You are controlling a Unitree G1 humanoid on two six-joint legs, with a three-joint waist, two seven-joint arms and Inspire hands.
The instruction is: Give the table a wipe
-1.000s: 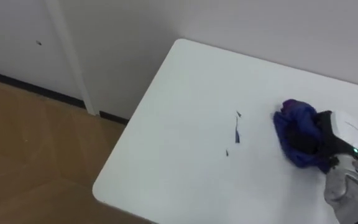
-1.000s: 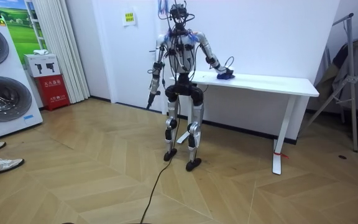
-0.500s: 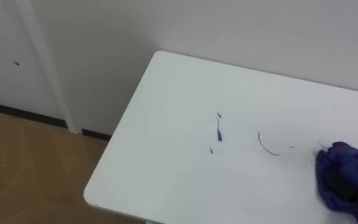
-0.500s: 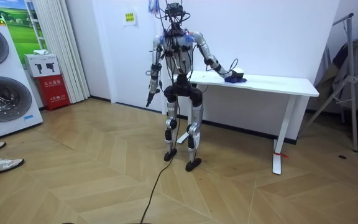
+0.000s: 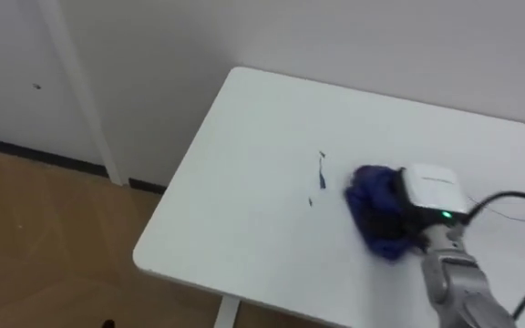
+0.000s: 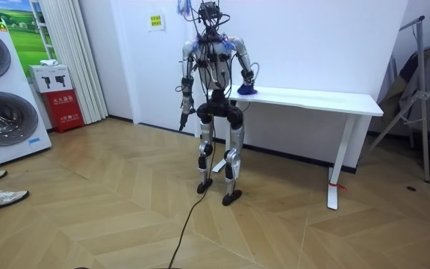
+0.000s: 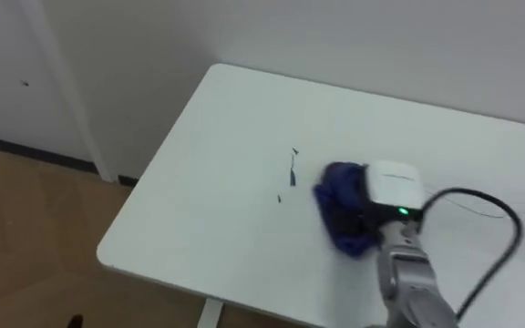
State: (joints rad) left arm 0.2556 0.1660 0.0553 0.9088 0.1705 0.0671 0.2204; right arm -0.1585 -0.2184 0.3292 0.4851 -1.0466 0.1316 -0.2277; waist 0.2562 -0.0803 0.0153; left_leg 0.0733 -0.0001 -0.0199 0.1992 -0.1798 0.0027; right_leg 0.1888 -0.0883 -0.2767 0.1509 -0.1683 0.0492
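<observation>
My right robot hand [image 5: 429, 189] rests on the crumpled deep-blue cloth [image 5: 370, 208], right of centre on the white surface [image 5: 244, 191], just beside thin dark marks [image 5: 321, 171]; whether it grips or merely presses, I cannot tell.

**Around the room: machines, boxes and shoes**

At the left edge of the room view two washing machines [image 6: 2, 119] stand one on the other. Just to their right a white box [image 6: 51, 78] sits on a red box [image 6: 66, 101], in front of a white curtain [image 6: 69, 45]. Two shoes [image 6: 0, 199] lie at the lower left on the wooden floor [image 6: 110, 217]. A metal stand [image 6: 422, 93] is at the right edge. A small notice [image 6: 155, 21] hangs on the wall, upper centre.
</observation>
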